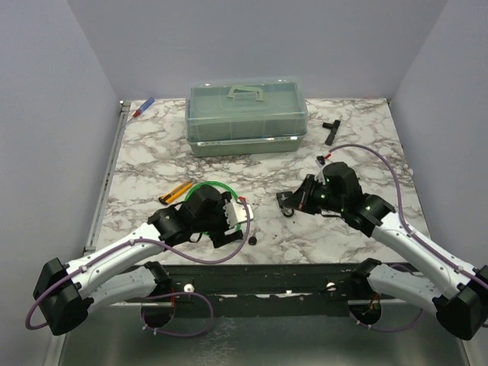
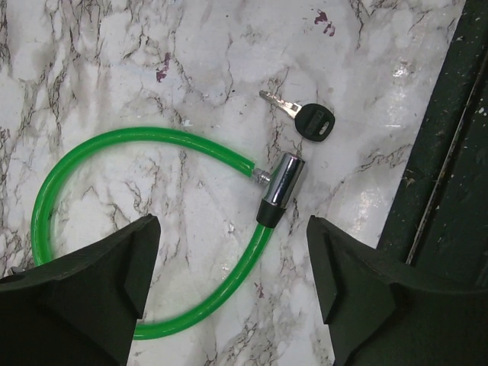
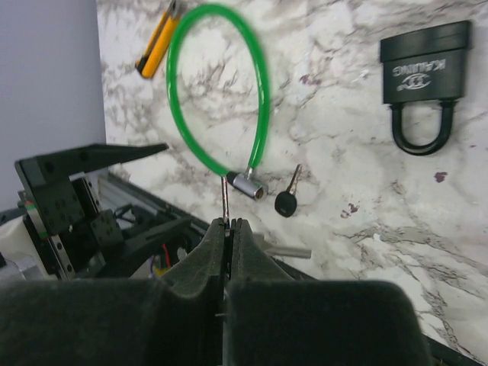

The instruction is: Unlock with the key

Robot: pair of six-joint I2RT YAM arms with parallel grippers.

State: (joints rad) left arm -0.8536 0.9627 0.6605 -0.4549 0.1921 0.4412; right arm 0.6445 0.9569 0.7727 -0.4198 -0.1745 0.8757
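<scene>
Key [image 2: 309,120] lies by the near edge of the table [image 1: 152,145], head toward that edge, blade pointing inward, just beyond the left gripper [image 2: 232,252], spread wide and empty (the nearer arm, by my eye). Right gripper [image 3: 227,229], pinched together, sits farther off. Overhead the key is a speck; the left wrist view shows its blade's heading.

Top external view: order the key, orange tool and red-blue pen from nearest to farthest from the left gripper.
1. key, just beside the left gripper, near edge.
2. orange tool, to its left.
3. red-blue pen, far left corner.
</scene>
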